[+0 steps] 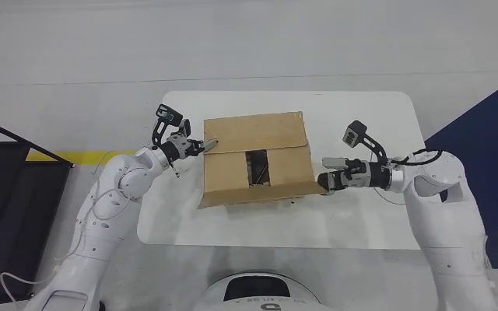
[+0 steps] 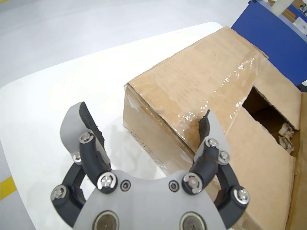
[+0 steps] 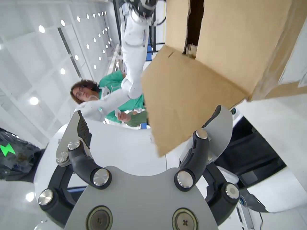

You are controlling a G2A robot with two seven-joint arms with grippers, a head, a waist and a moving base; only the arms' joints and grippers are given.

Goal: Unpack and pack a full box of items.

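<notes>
A brown cardboard box [image 1: 253, 159] stands in the middle of the white table [image 1: 350, 225]. Its top flaps lie nearly closed, with a dark gap [image 1: 259, 167] between them. Crumpled paper [image 2: 285, 136] shows inside that gap. My left gripper [image 1: 204, 145] is open at the box's far left corner, and the taped corner edge [image 2: 153, 110] lies between its fingers [image 2: 91, 123]. My right gripper [image 1: 323, 181] is open at the box's near right corner. A loose flap [image 3: 182, 101] sticks out between its fingers [image 3: 82, 125], untouched by either pad.
Bare table surface lies to the left of the box [image 1: 175, 210] and along the front edge. A blue partition [image 1: 467, 124] stands off the table's right side. A black frame [image 1: 19, 179] stands on the floor at the left.
</notes>
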